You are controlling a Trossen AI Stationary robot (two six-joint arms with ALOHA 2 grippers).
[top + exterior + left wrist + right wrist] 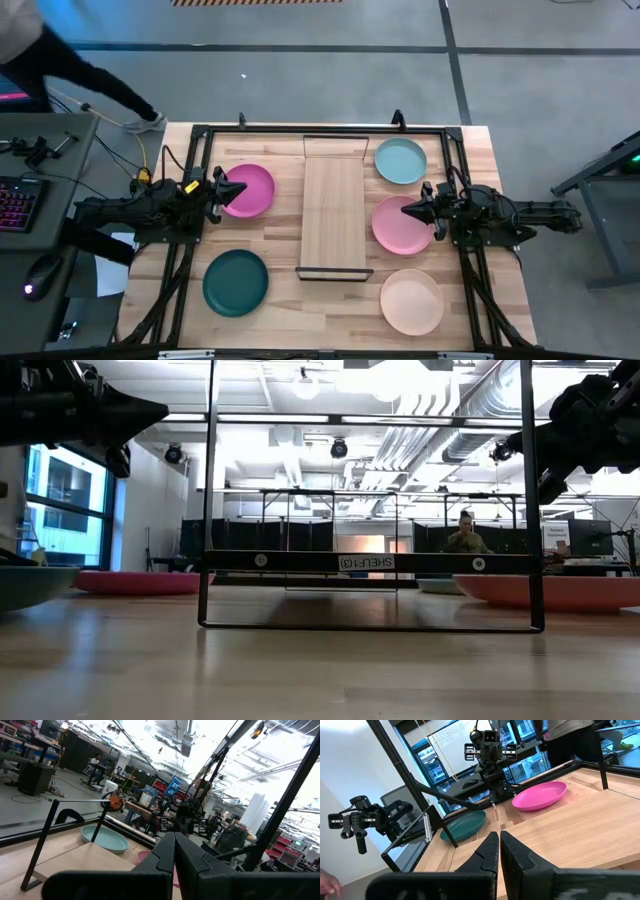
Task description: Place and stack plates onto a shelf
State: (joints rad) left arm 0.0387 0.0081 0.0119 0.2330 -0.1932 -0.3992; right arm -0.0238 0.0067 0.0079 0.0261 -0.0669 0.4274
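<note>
You have the shelf (333, 212) lying in the middle of the bench (290, 320), its long axis running from the far edge toward the near edge, one short end pointing at the far rail and the other at the near side. Its black wire frame shows at both short ends.

Take the shelf as your landmark. Left of it, the magenta plate (247, 190) sits near its far half and the dark green plate (236, 282) sits beside its near end. Right of it, the pale teal plate (400, 161) lies by the far end, the light pink plate (401, 224) just beside its middle, and the cream plate (412, 301) past its near corner. All five plates lie flat on the bench; none is on the shelf.

Your left pincer (228, 189) hangs over the left edge of the magenta plate, pointing at the shelf, fingers together with nothing between them. Your right pincer (412, 212) hangs over the light pink plate, also pointing at the shelf, fingers together and empty.
</note>
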